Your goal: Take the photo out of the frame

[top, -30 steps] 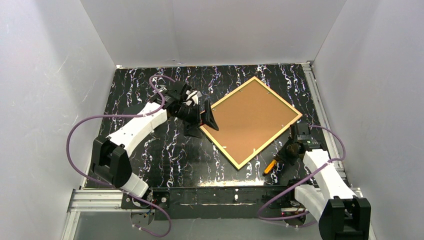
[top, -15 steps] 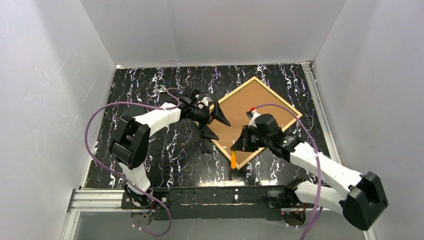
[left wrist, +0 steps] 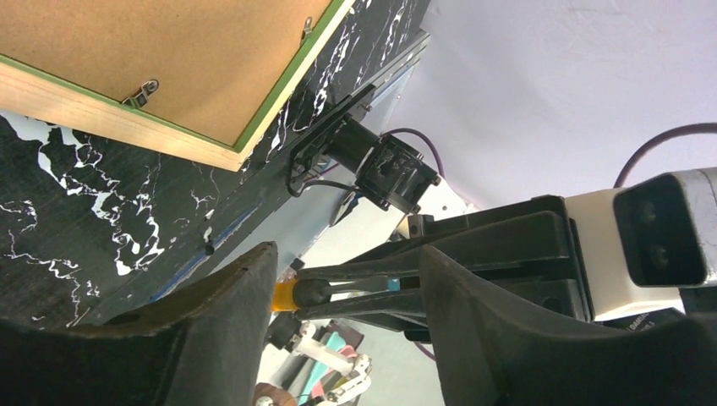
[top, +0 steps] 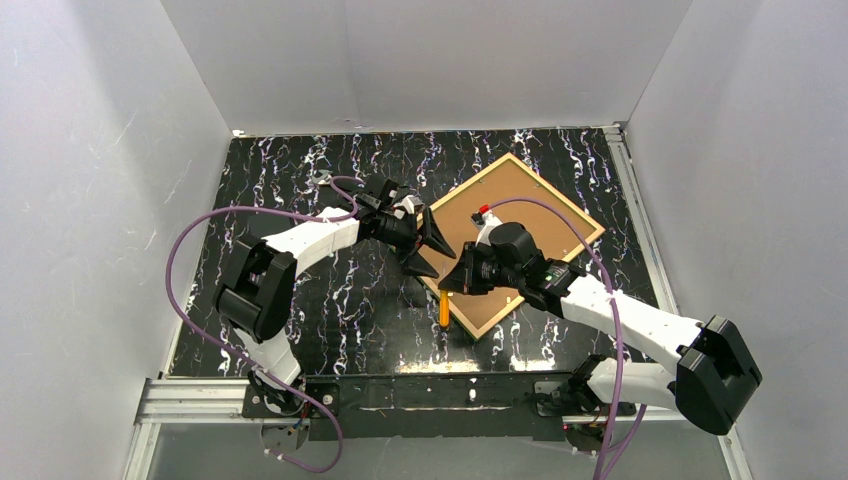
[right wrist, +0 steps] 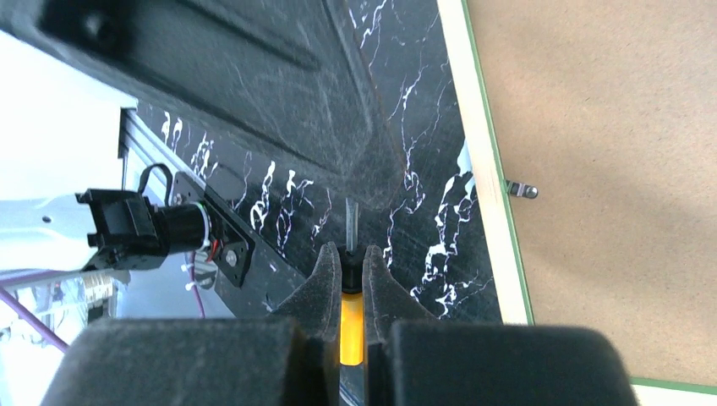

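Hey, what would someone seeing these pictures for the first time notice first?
The big frame lies face down, turned cornerwise, right of the middle of the black marbled table, its brown backing board facing up. At its near-left edge the right pincer is shut on a yellow-handled tool, while the left pincer hangs open by the frame's left corner.
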You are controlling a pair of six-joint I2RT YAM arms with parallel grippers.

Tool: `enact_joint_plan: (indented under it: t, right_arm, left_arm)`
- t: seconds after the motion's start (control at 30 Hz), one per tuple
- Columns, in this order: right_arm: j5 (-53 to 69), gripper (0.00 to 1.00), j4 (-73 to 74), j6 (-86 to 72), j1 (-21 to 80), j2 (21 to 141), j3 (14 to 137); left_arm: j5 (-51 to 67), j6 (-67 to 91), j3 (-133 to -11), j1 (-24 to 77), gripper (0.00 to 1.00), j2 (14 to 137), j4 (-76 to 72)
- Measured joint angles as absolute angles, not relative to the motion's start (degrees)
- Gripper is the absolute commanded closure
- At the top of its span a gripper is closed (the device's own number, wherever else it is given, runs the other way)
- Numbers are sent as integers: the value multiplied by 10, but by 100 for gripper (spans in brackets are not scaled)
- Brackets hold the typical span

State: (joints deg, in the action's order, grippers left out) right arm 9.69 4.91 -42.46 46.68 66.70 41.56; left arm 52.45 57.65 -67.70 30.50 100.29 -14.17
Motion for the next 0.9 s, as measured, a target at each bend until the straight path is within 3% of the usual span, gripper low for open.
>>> enact_joint_plan:
  t: [0.1,0.3,0.47,0.53,0.73,0.8,0.9]
  right_arm:
    - [87,99,43,-431,467,667,416]
    - [76,99,45,-438,471,670,416]
    - [78,99,46,-444,477,680,421]
    - [76,99,47,-445,479,682,425]
    - [72,99,74,-448,482,686,440]
    - [71,83,77,-448,484,690,444]
    - [69,38,77,-454,485,695,448]
  left_arm:
    - [518,575,-673,306,44,1002,-142]
    - [498,548,-673,314,59,992,-108]
    - [480,522,-680,324,77,975,-83]
    - [477,514,-684,325,100,972,-77]
    - [437,477,-690,327,100,967,-39]
    - [428,475,-696,328,100,967,-25]
    - [412,476,-703,328,100,966,-8]
